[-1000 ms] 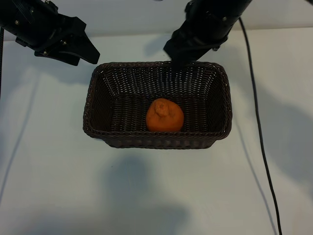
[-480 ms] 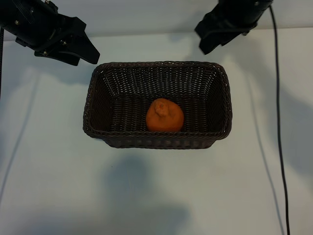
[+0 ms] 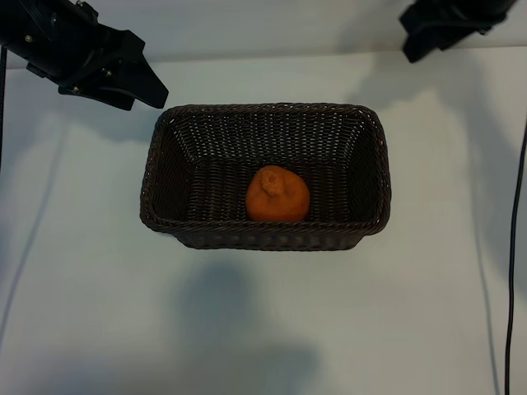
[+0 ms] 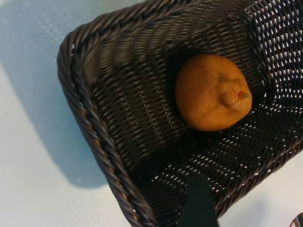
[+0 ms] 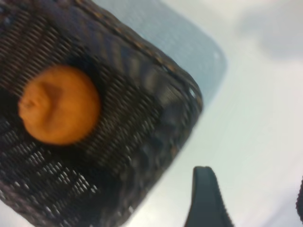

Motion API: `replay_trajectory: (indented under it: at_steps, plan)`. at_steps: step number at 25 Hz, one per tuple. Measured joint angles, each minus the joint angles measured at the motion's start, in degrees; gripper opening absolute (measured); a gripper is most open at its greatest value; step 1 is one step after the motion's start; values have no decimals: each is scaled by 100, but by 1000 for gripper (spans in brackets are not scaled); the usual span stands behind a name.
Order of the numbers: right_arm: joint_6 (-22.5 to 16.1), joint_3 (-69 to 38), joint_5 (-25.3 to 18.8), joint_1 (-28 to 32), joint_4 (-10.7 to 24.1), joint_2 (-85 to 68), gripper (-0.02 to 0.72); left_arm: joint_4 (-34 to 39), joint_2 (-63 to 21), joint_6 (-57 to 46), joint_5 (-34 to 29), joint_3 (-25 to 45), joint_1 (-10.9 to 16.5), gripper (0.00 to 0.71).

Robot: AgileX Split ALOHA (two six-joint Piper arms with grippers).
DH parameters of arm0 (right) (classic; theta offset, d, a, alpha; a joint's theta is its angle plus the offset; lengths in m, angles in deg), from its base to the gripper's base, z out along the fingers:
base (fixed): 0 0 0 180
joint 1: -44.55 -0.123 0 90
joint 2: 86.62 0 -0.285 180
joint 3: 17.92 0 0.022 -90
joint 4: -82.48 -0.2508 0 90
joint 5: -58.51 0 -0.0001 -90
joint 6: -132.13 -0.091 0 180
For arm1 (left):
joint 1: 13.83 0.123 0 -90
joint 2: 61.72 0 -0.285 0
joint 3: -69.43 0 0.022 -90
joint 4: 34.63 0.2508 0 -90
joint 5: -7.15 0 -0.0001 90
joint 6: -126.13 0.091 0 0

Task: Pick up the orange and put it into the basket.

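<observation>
Orange (image 3: 277, 194): lies on the floor of the basket, near the middle and close to the near long wall; nothing touches it.
Orange's heading: roundish, so no clear long axis; the stem knob points up and a little toward the far wall.
Basket (image 3: 156, 160): sits on the white table (image 3: 99, 296), long side running left to right.
Right gripper (image 5: 246, 201): up at the far right corner of the exterior view, well clear of the basket, fingers apart and empty.
Left gripper (image 3: 132, 82): hangs beyond the basket's far left corner, fingers apart, holding nothing.
Task state: looks finished, since the fruit is in.
Risk: small; an arm swinging low could clip the braided rim and shove the basket, rolling the fruit against a wall.
Cable (image 3: 517, 247): hangs down the right edge, clear of the basket.
</observation>
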Motion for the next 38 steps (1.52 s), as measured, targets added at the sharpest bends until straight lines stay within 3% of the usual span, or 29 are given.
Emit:
replay_trajectory:
  at_steps: [8, 38]
  plan:
    - [60, -351, -1, 460, -116, -37, 418, 0, 0, 10, 0, 0, 0, 559]
    - [69, -362, -1, 460, 4, -37, 408, 0, 0, 56, 0, 0, 0, 559]
